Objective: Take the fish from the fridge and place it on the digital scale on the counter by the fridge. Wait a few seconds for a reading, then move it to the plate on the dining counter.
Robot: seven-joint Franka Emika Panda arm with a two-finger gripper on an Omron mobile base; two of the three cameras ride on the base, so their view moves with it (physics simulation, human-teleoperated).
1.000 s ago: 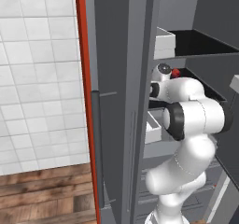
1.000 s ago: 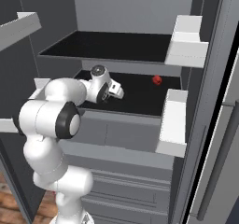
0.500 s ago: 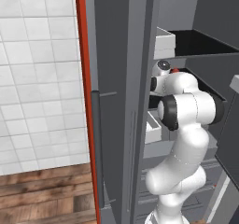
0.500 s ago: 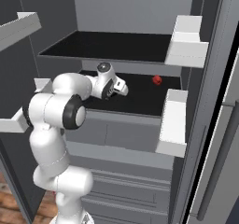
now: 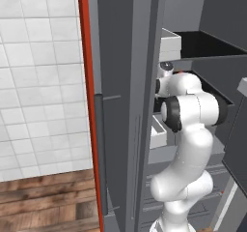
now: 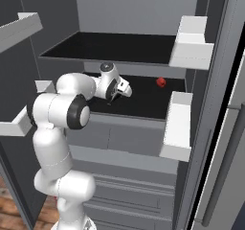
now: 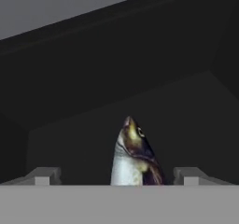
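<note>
Open grey fridge (image 6: 139, 13) interior, with black shelves at mid-frame, pale door bins at right, and drawers below in the right base view; white wall tiles and a strip of wood floor occupy the left of the left base view. The arm reaches onto the middle shelf (image 6: 143, 102), the hand (image 6: 115, 96) lying at centre-left of the right base view, tilted down toward the shelf surface. A small red item (image 6: 161, 82) rests on the same shelf, right of centre and well apart from the hand. In the hand view, the fish (image 7: 133, 155) stands at lower centre, head uppermost, between the two fingertips (image 7: 44, 176), which sit wide apart at either side with clear dark gaps to the body: the hand is spread open and clamped on nothing, and no contact with the fish is evident. The fish's lower body is cut off at the bottom of that view, so whether it lies flat on the shelf cannot be told. Judged from its look, the fish is light, slender and somewhat limp, with smooth skin likely to slip; a hold across the thicker mid-body, just behind the head, should serve better than one at the tapering tail, and firm but moderate closure would avoid squeezing it out of the fingers.
</note>
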